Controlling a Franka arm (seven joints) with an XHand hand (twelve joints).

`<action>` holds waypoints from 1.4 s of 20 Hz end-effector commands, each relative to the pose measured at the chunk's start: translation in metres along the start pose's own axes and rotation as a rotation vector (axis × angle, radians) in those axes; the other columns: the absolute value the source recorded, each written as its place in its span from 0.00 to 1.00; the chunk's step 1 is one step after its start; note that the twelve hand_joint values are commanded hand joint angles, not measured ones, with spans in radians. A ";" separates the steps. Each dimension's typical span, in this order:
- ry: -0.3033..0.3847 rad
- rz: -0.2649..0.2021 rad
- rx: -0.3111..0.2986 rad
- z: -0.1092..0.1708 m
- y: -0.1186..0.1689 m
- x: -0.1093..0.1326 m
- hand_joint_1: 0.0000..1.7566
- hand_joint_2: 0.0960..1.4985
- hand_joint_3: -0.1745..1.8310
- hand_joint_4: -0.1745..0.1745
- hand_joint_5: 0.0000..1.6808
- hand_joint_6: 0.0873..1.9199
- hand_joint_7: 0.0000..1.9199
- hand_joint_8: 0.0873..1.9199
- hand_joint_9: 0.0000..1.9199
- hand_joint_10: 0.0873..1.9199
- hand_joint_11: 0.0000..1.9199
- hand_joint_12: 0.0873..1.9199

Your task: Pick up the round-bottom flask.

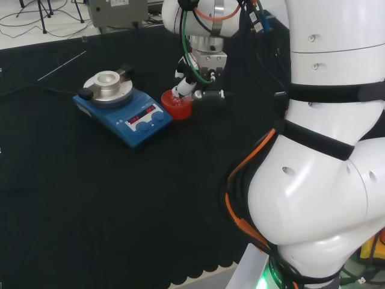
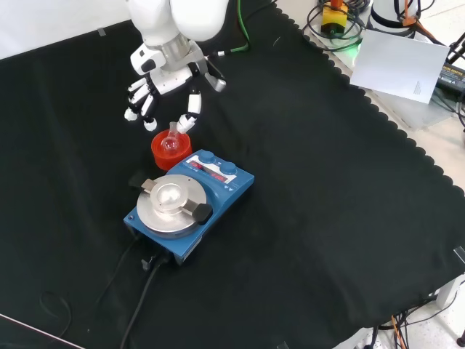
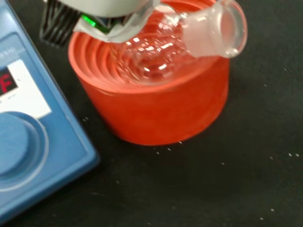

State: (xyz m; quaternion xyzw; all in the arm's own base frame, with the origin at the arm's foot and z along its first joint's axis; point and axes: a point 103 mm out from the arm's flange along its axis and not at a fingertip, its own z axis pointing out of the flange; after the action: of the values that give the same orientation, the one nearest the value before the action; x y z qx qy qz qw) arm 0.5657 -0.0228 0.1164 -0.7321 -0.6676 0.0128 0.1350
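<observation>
While the round-bottom flask [image 2: 171, 142] sits untouched in its red ribbed stand [image 2: 169, 150] on the counter [image 2: 327, 196], just below the robot hand [image 2: 163, 86] w/ fingers spread open, grasp & lift are both left, approx. early stage.

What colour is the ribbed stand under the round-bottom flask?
The stand is red to orange-red, clearest in the wrist view, with the clear flask sitting in it.
</observation>
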 end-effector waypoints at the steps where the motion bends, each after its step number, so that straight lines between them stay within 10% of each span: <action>1: -0.024 0.026 0.025 0.011 -0.001 -0.012 0.54 0.32 0.43 0.55 0.42 0.36 0.07 0.27 0.15 0.33 0.00 0.62; 28: -0.074 0.067 0.064 0.036 0.000 -0.026 0.56 0.34 0.43 0.71 0.58 0.35 0.08 0.27 0.15 0.33 0.00 0.63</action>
State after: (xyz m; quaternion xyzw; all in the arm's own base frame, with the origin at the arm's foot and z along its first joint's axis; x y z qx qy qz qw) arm 0.5575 -0.0435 0.0818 -0.7485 -0.6468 0.0597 0.1337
